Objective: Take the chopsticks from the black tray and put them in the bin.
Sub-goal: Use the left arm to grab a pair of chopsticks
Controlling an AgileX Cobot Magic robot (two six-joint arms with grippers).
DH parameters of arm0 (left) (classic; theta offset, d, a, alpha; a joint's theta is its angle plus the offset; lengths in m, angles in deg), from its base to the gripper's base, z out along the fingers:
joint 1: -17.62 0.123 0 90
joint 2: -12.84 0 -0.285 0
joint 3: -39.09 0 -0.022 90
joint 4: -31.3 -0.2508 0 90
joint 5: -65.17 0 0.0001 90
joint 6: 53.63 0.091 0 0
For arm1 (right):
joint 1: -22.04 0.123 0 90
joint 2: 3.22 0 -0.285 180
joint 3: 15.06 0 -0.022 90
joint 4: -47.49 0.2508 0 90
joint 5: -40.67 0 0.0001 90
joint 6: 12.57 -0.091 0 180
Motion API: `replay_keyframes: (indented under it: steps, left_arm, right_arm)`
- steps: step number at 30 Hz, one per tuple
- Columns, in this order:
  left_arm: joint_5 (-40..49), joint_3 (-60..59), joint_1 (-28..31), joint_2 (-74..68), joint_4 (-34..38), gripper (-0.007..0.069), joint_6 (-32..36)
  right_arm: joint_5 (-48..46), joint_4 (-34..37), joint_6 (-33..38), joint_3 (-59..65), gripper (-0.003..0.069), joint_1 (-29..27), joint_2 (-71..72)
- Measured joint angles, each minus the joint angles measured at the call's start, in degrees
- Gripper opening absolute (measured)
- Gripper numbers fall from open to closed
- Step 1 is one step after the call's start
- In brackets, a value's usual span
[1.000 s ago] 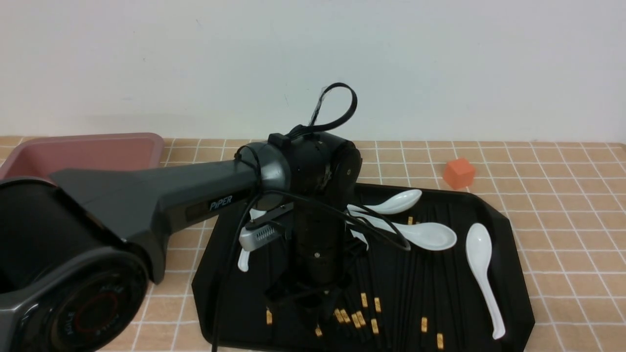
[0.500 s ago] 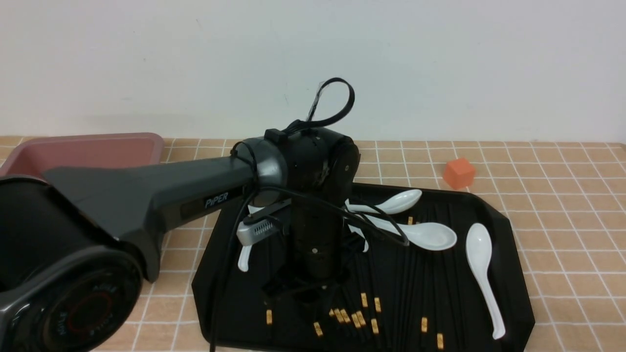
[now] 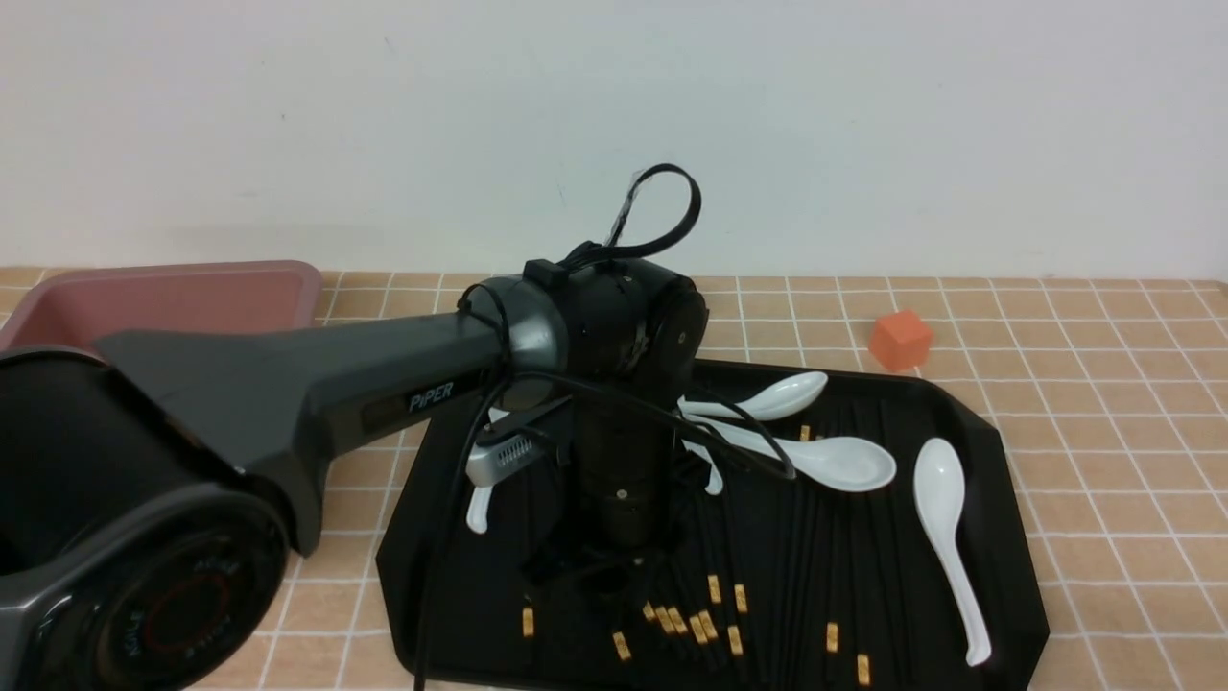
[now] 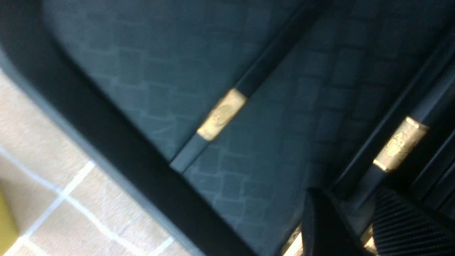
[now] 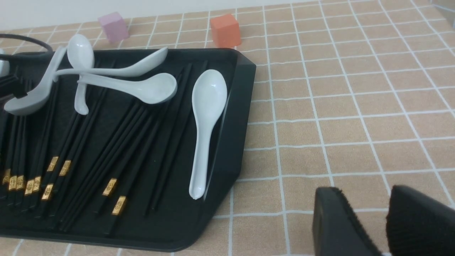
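Note:
Many black chopsticks (image 3: 715,587) with gold bands lie across the black tray (image 3: 998,432); they also show in the right wrist view (image 5: 117,160). My left gripper (image 3: 600,581) points down onto the tray's near left part. In the left wrist view its jaws (image 4: 355,202) stand close together on the end of one gold-banded chopstick (image 4: 400,144). Another chopstick (image 4: 221,114) lies apart, next to the tray rim (image 4: 106,131). The pink bin (image 3: 163,297) stands at the far left, partly behind my left arm. My right gripper (image 5: 368,193) hovers over the tiled table right of the tray (image 5: 231,142), jaws slightly apart and empty.
Several white spoons (image 3: 945,518) lie on the chopsticks in the tray's far and right parts, as the right wrist view (image 5: 206,117) also shows. An orange cube (image 3: 900,339) sits behind the tray's far right corner. A pink cube (image 5: 113,25) sits behind the tray.
My left arm shifted slightly left, then back. A gold-banded chopstick by the gripper tilted, and another band came into view beside it.

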Motion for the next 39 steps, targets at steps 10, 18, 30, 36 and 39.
replay_keyframes:
  steps: [10,18,30,36,39]
  left_arm:
    - [-0.8,0.0,0.0,-0.3,-2.2,0.0239,0.7]
    - [-0.4,0.0,0.0,-0.4,-2.5,0.0262,1.0]
    - [0.4,0.7,0.0,-1.6,-3.6,0.0286,1.2]
    - [0.5,1.1,0.0,-2.2,-3.7,0.0192,2.8]
    - [0.5,1.1,0.0,-2.2,-4.0,0.0134,5.9]
  right_arm:
    - [0.0,0.0,0.0,0.0,0.0240,0.0,0.0]
    - [0.0,0.0,0.0,0.0,0.0240,0.0,0.0]
    - [0.0,0.0,0.0,0.0,0.0240,0.0,0.0]
    - [0.0,0.0,0.0,0.0,0.0240,0.0,0.0]
    - [0.0,0.0,0.0,0.0,0.0240,0.0,0.0]
